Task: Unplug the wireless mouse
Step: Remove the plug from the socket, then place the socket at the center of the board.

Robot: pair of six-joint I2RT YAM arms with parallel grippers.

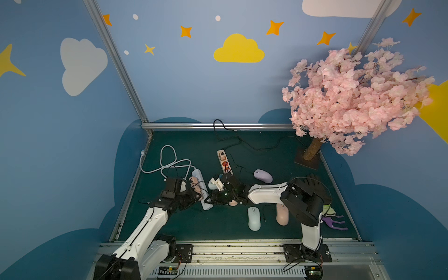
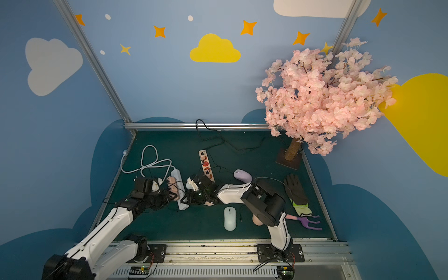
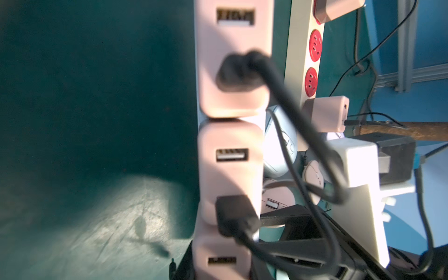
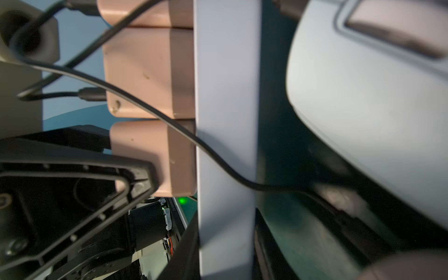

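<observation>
At the near end of the white power strip (image 1: 197, 175), the right gripper (image 1: 209, 201) is closed on the strip itself. In the right wrist view its dark fingers (image 4: 188, 244) lie against both long edges of the white bar. A row of pink adapters (image 3: 230, 155) is plugged into the strip's face. The left gripper (image 1: 196, 192) is drawn in narrowly on the end adapter (image 4: 145, 150), the one closest to the strip's near end, with one black finger (image 4: 143, 174) on either side of that adapter. The pale blue mouse (image 4: 363, 109) lies just beside the strip, on the side away from the adapters, and neither gripper touches it. A thin black cable (image 4: 213, 155) runs from a plug by a pink mouse across the strip's edge towards the adapters, but which port it ends in is too blurred to tell. Black USB plugs (image 3: 232, 215) sit in two adapters of the row
</observation>
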